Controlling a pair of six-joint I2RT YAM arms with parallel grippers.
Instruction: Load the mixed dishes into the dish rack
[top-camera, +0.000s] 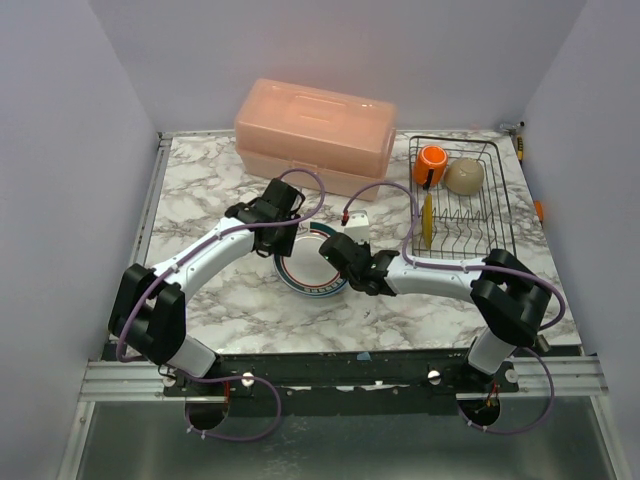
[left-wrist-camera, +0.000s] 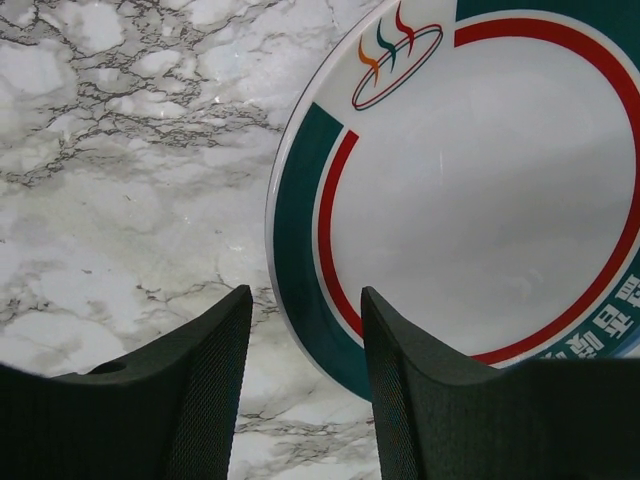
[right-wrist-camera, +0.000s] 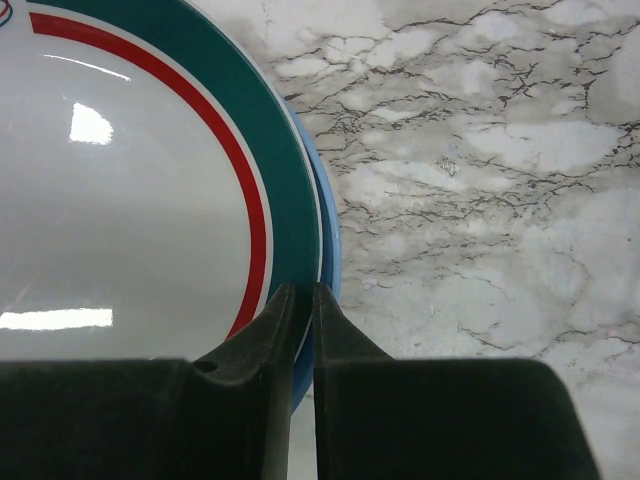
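Observation:
A white plate (top-camera: 308, 262) with a teal and red rim lies on a blue plate in the middle of the table. My right gripper (top-camera: 338, 256) is shut on the white plate's right rim (right-wrist-camera: 300, 230), and the blue plate's edge (right-wrist-camera: 330, 235) shows just beneath. My left gripper (top-camera: 284, 243) is open at the plate's far left edge (left-wrist-camera: 300, 230), one finger over the table and one over the plate. The black wire dish rack (top-camera: 497, 215) at the back right holds an orange mug (top-camera: 431, 162), a cream bowl (top-camera: 465, 176) and an upright yellow plate (top-camera: 427, 218).
A big pink lidded box (top-camera: 315, 135) stands at the back centre, left of the rack. The marble table (top-camera: 210, 190) ends at walls on both sides. Purple cables loop over both arms.

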